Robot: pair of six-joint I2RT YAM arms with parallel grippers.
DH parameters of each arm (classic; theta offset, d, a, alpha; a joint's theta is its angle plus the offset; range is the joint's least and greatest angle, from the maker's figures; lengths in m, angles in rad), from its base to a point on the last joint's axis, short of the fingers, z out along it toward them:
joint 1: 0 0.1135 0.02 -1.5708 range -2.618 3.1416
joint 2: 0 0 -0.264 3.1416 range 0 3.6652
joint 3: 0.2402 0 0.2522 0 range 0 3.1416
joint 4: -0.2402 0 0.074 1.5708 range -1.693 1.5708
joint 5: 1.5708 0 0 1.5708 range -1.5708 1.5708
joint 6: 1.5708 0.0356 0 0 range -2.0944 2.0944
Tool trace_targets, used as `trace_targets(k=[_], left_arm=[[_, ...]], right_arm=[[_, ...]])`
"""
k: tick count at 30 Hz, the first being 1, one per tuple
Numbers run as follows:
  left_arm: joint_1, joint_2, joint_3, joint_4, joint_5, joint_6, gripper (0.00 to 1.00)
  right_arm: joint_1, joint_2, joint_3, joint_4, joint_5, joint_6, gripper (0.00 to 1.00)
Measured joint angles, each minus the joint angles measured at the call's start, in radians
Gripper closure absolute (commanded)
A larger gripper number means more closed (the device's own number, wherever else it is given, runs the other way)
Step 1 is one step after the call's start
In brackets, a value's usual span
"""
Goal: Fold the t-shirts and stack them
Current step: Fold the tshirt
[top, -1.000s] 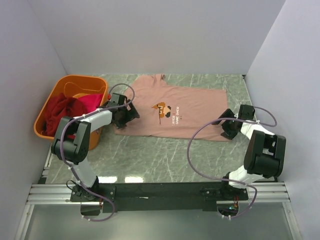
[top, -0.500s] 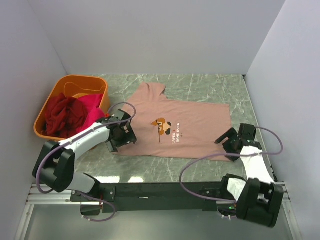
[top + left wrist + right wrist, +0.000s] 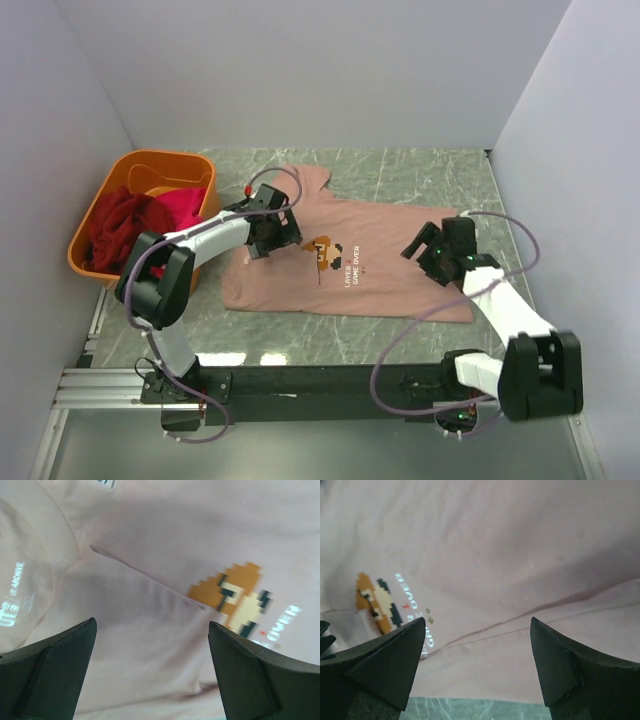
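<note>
Item: dusty pink t-shirt (image 3: pixel 380 275), spread flat at the middle of the green marble-patterned worktop (image 3: pixel 400 170), collar toward the left edge, body reaching toward the right edge; pixel-art figure print (image 3: pixel 324 246) with a line of text faces up. A straight crease crosses the cloth near the collar in the left wrist view. Item: left gripper (image 3: pixel 275 232), above the collar-side part of the pink shirt, fingers spread apart, nothing between them. Item: right gripper (image 3: pixel 430 250), above the right-edge part of the same shirt, fingers likewise spread and holding nothing. Item: orange tub (image 3: pixel 100 215), at the far left corner of the worktop, holding a crumpled dark red t-shirt (image 3: pixel 120 225) and a magenta t-shirt (image 3: pixel 185 205), both unfolded and heaped together.
</note>
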Motion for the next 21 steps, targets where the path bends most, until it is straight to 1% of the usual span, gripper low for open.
trace_targets(k=[3, 5, 8, 11, 14, 17, 21], left_arm=[[0.000, 0.032, -0.035, 0.021, 0.004, -0.002, 0.01], [0.000, 0.023, -0.085, 0.027, 0.000, -0.006, 0.01], [0.000, -0.038, -0.158, 0.059, -0.008, -0.023, 0.01], [-0.001, -0.100, -0.237, 0.071, -0.008, -0.046, 0.00], [-0.003, -0.156, -0.298, 0.083, -0.008, -0.075, 0.01], [-0.010, -0.200, -0.335, 0.064, -0.008, -0.094, 0.01], [-0.020, -0.235, -0.319, -0.004, -0.016, -0.085, 0.01]], right_arm=[[0.032, 0.113, -0.014, 0.049, -0.010, 0.020, 0.09], [0.032, 0.142, -0.042, 0.054, -0.007, 0.026, 0.09], [0.032, 0.158, -0.087, 0.063, -0.005, 0.029, 0.09], [0.032, 0.147, -0.109, 0.100, -0.008, 0.032, 0.10], [0.034, 0.098, -0.147, 0.116, 0.000, 0.045, 0.09], [0.039, 0.029, -0.171, 0.061, 0.010, 0.054, 0.09], [0.041, -0.027, -0.154, -0.042, 0.024, 0.046, 0.08]])
